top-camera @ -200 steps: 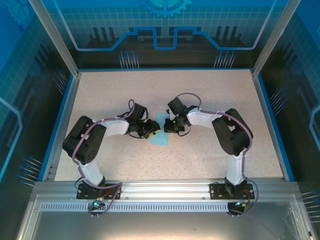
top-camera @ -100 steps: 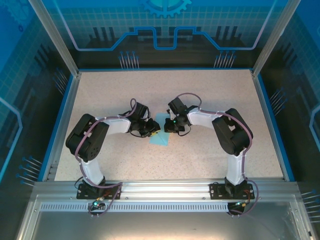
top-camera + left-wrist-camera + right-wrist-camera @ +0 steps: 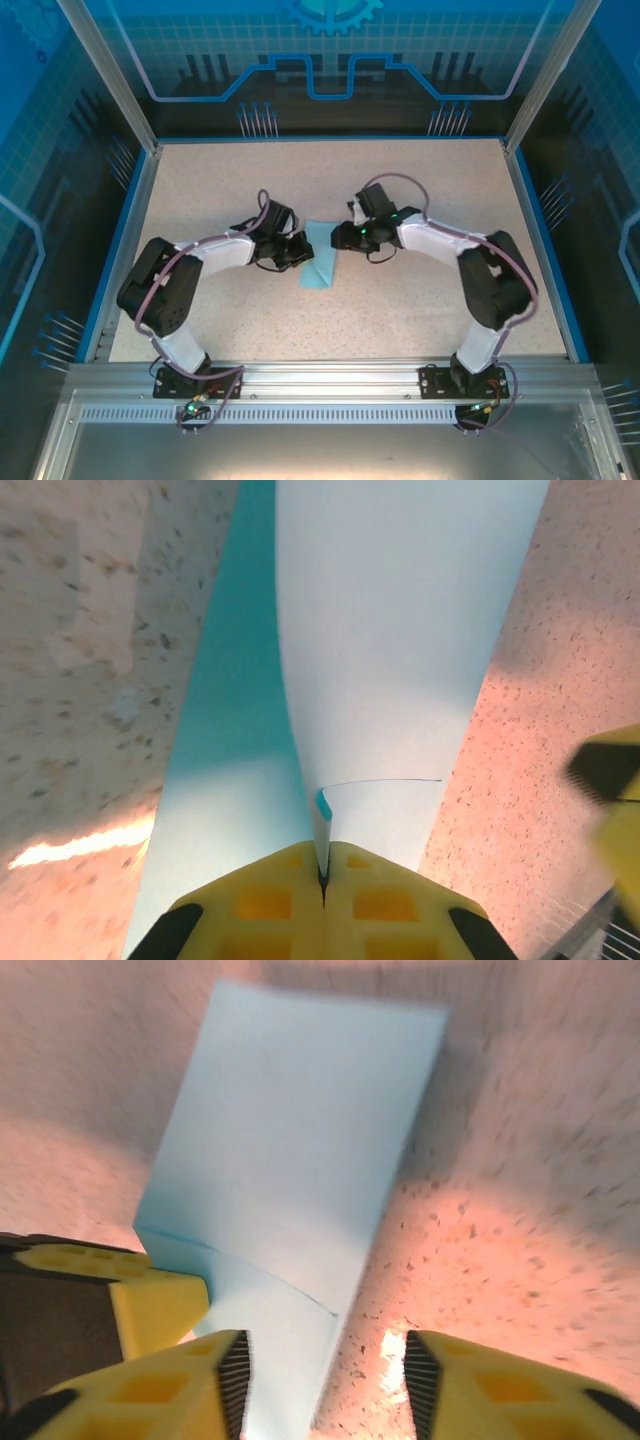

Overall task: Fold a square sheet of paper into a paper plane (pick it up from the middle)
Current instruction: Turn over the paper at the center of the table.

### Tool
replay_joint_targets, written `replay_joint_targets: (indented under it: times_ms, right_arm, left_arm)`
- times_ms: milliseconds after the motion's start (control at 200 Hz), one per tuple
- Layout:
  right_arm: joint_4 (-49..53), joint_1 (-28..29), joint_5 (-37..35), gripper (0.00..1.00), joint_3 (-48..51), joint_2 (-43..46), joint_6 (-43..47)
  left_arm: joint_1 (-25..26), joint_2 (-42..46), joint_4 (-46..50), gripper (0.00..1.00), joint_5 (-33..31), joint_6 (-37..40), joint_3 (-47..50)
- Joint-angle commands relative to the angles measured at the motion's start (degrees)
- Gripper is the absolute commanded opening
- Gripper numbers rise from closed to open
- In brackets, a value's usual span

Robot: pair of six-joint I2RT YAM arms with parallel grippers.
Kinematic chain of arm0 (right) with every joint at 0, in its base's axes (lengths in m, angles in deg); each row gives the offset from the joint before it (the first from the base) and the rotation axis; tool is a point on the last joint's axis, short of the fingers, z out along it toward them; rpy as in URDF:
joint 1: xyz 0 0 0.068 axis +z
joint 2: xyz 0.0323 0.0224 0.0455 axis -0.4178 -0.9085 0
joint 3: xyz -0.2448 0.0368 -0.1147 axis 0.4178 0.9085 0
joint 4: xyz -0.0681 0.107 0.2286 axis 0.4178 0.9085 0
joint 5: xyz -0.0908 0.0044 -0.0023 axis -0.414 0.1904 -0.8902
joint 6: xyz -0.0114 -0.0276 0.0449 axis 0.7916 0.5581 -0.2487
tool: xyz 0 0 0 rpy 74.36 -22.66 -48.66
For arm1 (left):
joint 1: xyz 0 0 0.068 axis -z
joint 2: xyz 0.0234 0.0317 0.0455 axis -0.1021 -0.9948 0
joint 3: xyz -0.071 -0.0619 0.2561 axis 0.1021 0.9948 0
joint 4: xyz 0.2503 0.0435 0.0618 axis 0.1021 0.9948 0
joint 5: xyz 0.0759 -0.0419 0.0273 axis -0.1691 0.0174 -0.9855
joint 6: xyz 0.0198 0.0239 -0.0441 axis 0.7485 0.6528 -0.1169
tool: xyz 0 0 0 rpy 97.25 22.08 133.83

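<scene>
Overhead view: the sheet of paper (image 3: 322, 258) lay flat near the middle of the counter (image 3: 420, 180), between the two arms, reduced to a narrow, slanted strip rather than a full square. The left hand (image 3: 300, 250) met its left edge and the right hand (image 3: 347, 236) stood just beside its upper right edge. Judged from this outline, at least one lengthwise fold had been made; the pointed nose and the wings were not formed, so most of the folding remained. From above, neither the layers of the sheet nor the opening of either hand could be read. The left wrist view supplied the first: a pale upper layer lay over a deeper cyan one (image 3: 225, 730), with a fine crease line across the near end, and the left hand (image 3: 322, 880) was closed tight, its two yellow fingers (image 3: 265, 900) pressed together on a thin raised edge of the paper. The right wrist view supplied the second: the right hand (image 3: 325, 1380) was spread wide and gripped nothing, its fingers (image 3: 190, 1380) set to either side of the near end of the sheet (image 3: 290, 1150), which ended in a square far edge, flat on the counter. A yellow finger of the left hand (image 3: 150, 1295) showed at the sheet's left border.
</scene>
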Motion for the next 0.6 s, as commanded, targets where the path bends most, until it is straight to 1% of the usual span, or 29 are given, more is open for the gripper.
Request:
replay_joint_targets:
  times_ms: [0, 70, 175, 290, 450, 595]
  right_arm:
    - [2.21, -1.97, -7.69, 0.59, 1.7, 6.16, 0.53]
    - [2.45, -2.79, -11.9, 0.7, 3.91, 9.34, 0.63]
    - [1.84, -3.92, -15.7, 0.82, 6.91, 13.29, 0.37]
    - [2.01, -4.62, -18.44, 0.91, 9.32, 15.97, -0.63]
    - [2.4, -5.25, -21.87, 0.95, 12.43, 19.02, -2.93]
    - [4.12, -6.34, -24.54, 0.96, 14.19, 21.15, -5.21]
  left_arm:
    - [0.28, 6.57, 13.53, 0.04, -8.02, 7.28, -5.07]
    - [0.28, 8.67, 20.09, 0.04, -13.2, 10.21, -8.27]
    - [0.28, 10.41, 29.55, 0.04, -21.52, 13.67, -13.39]
    - [0.61, 10.27, 37.24, 0.04, -31.42, 16.04, -18.61]
    - [2.69, 6.62, 44.26, 0.04, -46.41, 17.33, -24.32]
    - [6.24, -1.39, 48.5, 0.04, -55.78, 18.02, -29.39]
